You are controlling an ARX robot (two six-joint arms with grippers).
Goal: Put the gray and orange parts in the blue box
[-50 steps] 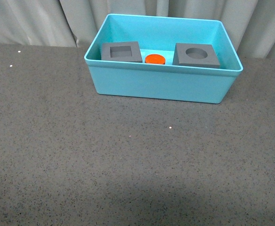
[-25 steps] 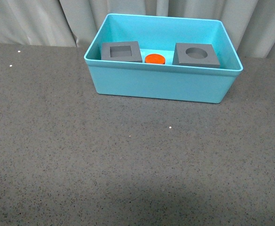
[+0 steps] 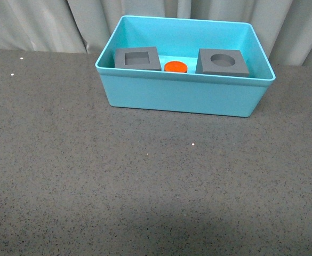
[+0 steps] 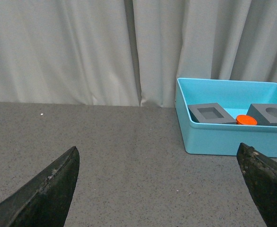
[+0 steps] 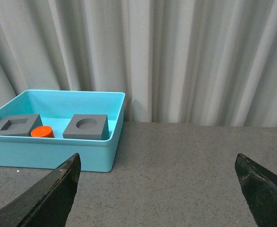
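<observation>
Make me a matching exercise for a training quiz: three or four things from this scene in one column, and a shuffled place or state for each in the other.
Things:
1. gray cube with square recess
2. gray cube with round recess
3. orange cylinder
4. left end effector

Places or states:
A. between the two cubes
B. open, holding nothing
C. at the left end of the blue box, front view
D. at the right end of the blue box, front view

Pairs: 1-C, 2-D, 3-A, 4-B
</observation>
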